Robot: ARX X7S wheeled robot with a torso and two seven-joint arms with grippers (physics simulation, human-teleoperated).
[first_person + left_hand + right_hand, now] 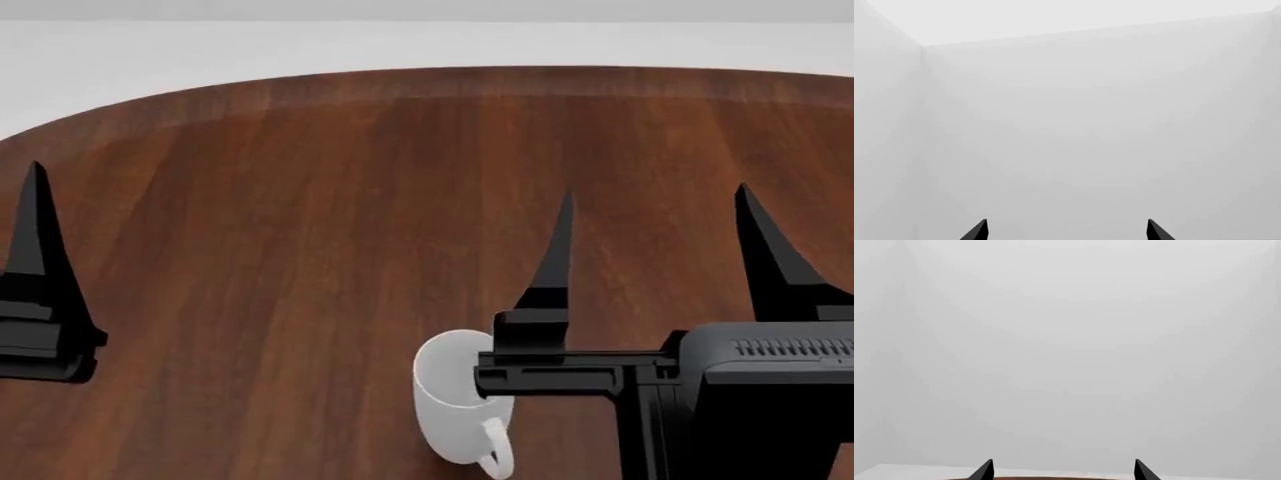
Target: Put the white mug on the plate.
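Observation:
The white mug (447,410) stands upright on the brown wooden table (334,200) near the front edge, its handle toward me. My right gripper (654,192) is open and empty, level above the table; its left finger's base overlaps the mug's right rim in the head view. The right wrist view shows its two tips (1063,462) wide apart, facing a grey wall. One finger (36,240) of my left gripper shows at the far left of the head view. In the left wrist view its tips (1067,222) stand wide apart with nothing between them. The plate is out of view.
The table's curved far edge (441,72) runs across the top of the head view with pale floor beyond. A sliver of the table (1054,478) shows in the right wrist view. The left wrist view shows only grey walls.

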